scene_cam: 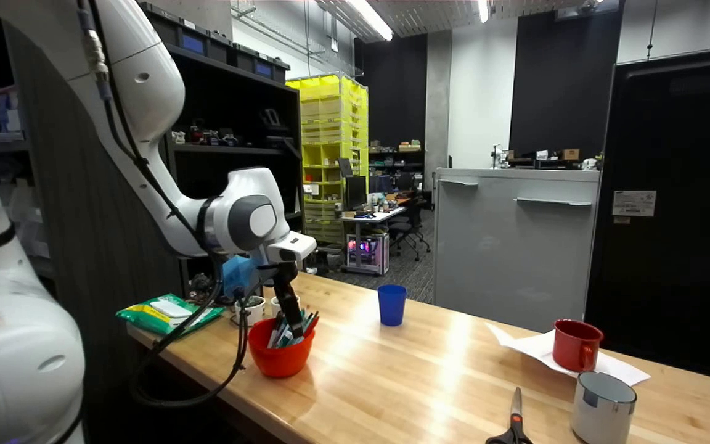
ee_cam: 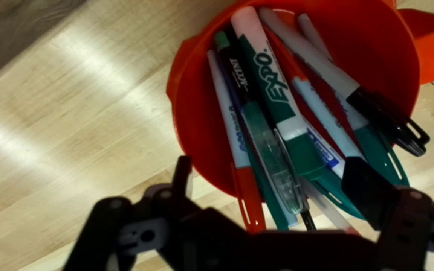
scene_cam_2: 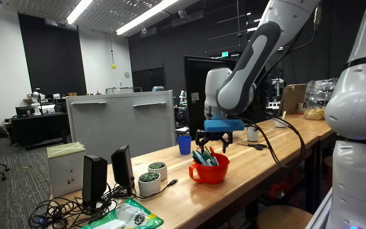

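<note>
My gripper (scene_cam_2: 213, 149) is open and points down over the red-orange handled container, with no object held between its fingers. It also shows in the wrist view (ee_cam: 268, 165) and, side-on, in an exterior view (scene_cam: 297, 330). The container (scene_cam: 281, 362) stands upright on the table and also shows in an exterior view (scene_cam_2: 211, 175). Several pens and markers (scene_cam_2: 204, 158) lean inside it. In the wrist view a green-and-white Expo marker (ee_cam: 273, 82), a red-capped marker (ee_cam: 248, 199) and a black-capped marker (ee_cam: 382, 113) show. The fingers are on either side of the pen tops; contact cannot be told.
A blue cup (scene_cam: 391, 305) stands behind the container. Scissors (scene_cam: 514, 425), a red mug (scene_cam: 577, 346) on paper and a white mug (scene_cam: 601, 413) are farther along. Potted succulents (scene_cam_2: 149, 186), black speakers (scene_cam_2: 94, 179), cables and a green bag (scene_cam_2: 138, 214) are at the near end.
</note>
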You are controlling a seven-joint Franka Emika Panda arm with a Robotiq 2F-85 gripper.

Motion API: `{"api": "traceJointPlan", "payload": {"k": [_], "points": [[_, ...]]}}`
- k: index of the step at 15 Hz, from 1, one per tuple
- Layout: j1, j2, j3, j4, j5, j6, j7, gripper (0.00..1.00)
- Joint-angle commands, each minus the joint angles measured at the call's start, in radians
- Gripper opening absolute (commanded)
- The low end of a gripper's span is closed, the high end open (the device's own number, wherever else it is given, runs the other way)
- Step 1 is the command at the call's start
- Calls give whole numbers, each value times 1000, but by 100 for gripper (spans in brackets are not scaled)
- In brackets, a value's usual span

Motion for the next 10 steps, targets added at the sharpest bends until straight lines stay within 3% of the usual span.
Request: {"api": "traceJointPlan", "payload": {"k": [1, 10], "points": [[-49, -16, 45, -30, -96, 38, 115, 100], [-105, -7, 124, -12, -339, 12, 318, 100]]}}
